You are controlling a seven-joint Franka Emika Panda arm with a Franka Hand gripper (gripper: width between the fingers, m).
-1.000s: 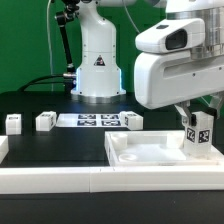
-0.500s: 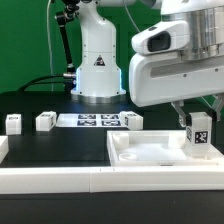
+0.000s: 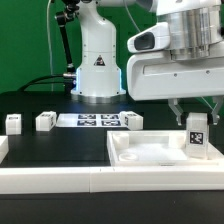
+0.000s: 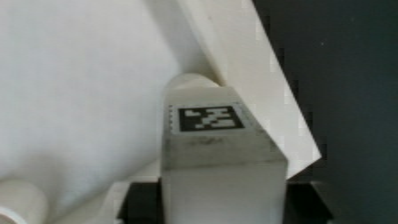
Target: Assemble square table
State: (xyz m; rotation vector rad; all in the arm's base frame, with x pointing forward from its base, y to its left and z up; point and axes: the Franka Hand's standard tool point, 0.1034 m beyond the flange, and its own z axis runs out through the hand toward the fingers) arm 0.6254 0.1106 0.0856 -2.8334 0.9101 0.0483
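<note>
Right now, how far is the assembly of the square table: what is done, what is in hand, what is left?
Done: nothing looks attached yet; the table top lies bare at the front. In hand: the pincer is shut on the held leg, upright at the top's corner on the exterior view's right; whether it is seated I cannot tell. Left: three loose legs lie near the marker board.

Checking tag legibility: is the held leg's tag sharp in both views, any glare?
Exterior view: the tag on the small white plastic block leg in the claw is coarse yet readable. Wrist view: tag clear, but the large white square plastic top looks washed out.
</note>
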